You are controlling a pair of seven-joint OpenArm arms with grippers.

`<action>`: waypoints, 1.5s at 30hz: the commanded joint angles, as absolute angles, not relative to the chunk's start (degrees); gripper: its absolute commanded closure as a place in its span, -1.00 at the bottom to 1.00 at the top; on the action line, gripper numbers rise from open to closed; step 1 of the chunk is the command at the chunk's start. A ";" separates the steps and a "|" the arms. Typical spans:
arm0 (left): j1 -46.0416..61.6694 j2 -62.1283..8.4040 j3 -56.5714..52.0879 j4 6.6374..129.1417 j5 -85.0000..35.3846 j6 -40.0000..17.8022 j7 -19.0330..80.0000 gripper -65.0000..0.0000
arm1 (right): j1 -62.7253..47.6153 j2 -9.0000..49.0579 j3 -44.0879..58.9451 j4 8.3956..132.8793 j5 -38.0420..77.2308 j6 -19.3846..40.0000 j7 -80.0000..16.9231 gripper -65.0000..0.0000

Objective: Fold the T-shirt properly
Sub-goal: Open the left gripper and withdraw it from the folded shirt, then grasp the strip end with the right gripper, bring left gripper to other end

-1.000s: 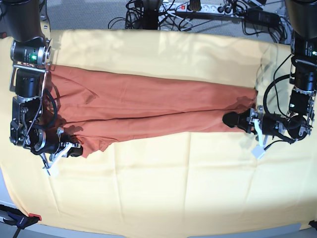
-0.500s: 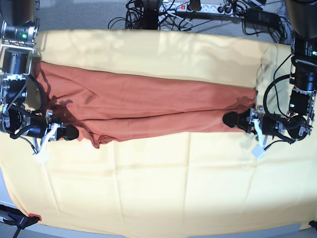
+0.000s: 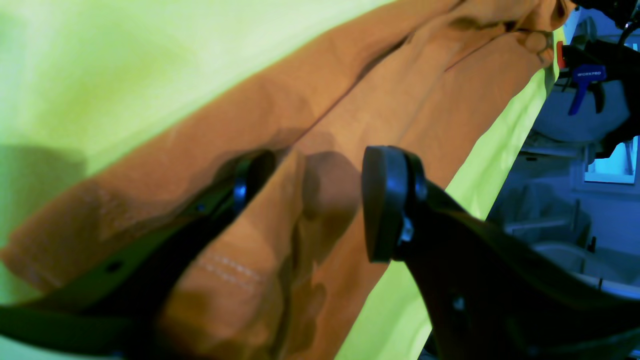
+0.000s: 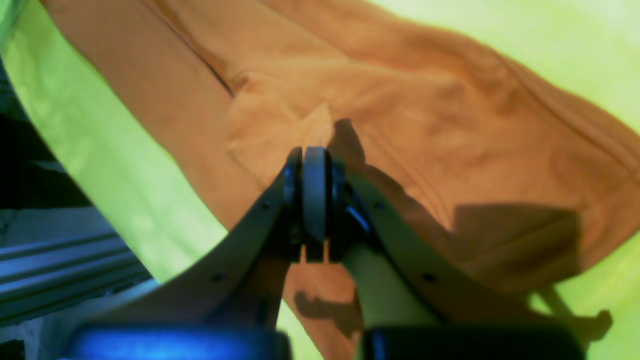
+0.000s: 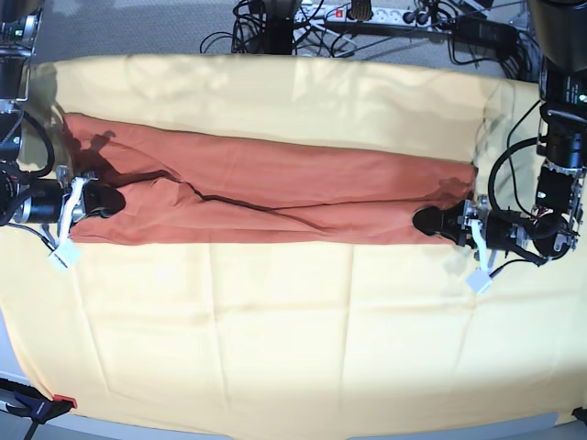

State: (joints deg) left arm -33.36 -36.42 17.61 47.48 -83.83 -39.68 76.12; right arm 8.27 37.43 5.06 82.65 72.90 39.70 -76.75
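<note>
The T-shirt (image 5: 275, 197) lies lengthwise between pinching right gripper (image 5: 96, 200) and spread left gripper (image 5: 431, 221).

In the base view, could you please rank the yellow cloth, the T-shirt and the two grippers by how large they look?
1. Yellow cloth, covering most of the surface.
2. T-shirt, a long band across it.
3. Left gripper and right gripper: both small and look alike; neither ranks ahead.

T-shirt (image 5: 275, 197): stretched out sideways across the cloth (image 5: 293, 348), toward the back half
Left pincer (image 5: 429, 222): at the shirt's right end in base view
Right pincer (image 5: 103, 200): at its left end
Cables (image 5: 303, 18): behind the table
</note>
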 commanded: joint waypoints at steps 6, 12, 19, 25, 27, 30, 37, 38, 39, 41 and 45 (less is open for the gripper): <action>-35.83 -40.05 17.12 48.14 -85.00 -40.00 75.92 0.06 | 6.68 38.76 5.54 83.48 69.08 40.00 -75.68 1.00; -37.85 -43.24 17.12 48.14 -85.00 -40.00 75.92 0.06 | 5.21 38.74 5.54 83.48 64.38 40.00 -73.10 1.00; -38.33 -46.87 17.12 48.16 -85.00 -40.00 75.92 0.06 | 5.39 38.79 5.56 83.48 62.13 40.00 -71.42 1.00; -40.86 -50.89 17.10 48.14 -85.00 -40.00 75.92 0.06 | 6.42 41.95 5.67 84.75 69.49 40.00 -74.89 -0.01; -41.80 -52.77 17.10 48.14 -85.00 -40.00 75.92 0.06 | 6.66 44.03 5.72 86.70 73.03 40.00 -75.29 -0.01; -42.44 -55.61 15.79 48.14 -85.00 -40.00 75.94 0.06 | 6.66 46.89 5.74 89.58 80.75 40.00 -75.24 -0.01; -42.17 -57.93 0.75 46.68 -85.00 -38.87 79.20 0.06 | 6.33 43.83 6.15 90.74 73.25 40.00 -70.19 1.00; -41.82 -57.95 -1.65 46.00 -85.00 -38.46 79.79 0.06 | 6.13 42.76 6.15 90.74 70.81 40.00 -68.84 1.00; -40.97 -58.11 -3.90 45.54 -85.00 -38.50 79.83 0.06 | 5.69 41.67 6.15 90.74 68.29 40.00 -67.37 1.00; -37.93 -58.11 -7.79 45.15 -85.00 -38.50 79.88 0.06 | 4.23 39.72 6.15 90.63 63.90 40.00 -63.92 1.00; -30.57 -56.75 -12.58 45.12 -85.00 -38.57 79.79 0.06 | 0.64 35.88 6.13 90.59 53.17 40.00 -58.33 1.00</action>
State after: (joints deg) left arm -29.08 -55.20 -12.10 44.31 -83.61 -38.30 80.42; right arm -0.43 34.59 5.45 89.91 51.62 39.75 -59.27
